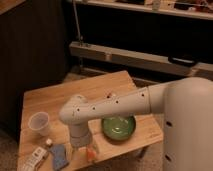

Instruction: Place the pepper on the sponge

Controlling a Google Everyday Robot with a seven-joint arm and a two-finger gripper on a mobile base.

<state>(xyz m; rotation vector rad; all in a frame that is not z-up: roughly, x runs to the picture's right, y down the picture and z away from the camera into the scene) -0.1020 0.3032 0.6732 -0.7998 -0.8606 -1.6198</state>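
The small orange pepper lies on the wooden table near its front edge. Just left of it lies the flat blue-grey sponge. My white arm reaches in from the right and bends down at the wrist. My gripper hangs low over the table, over the pepper, with its open fingers on either side of the pepper in my view. The wrist housing hides part of the gripper, and I cannot make out whether it touches the pepper.
A round green bowl sits right of the pepper, under my forearm. A clear plastic cup stands at the left. A white-and-grey remote-like object lies at the front left corner. A dark shelf unit stands behind the table.
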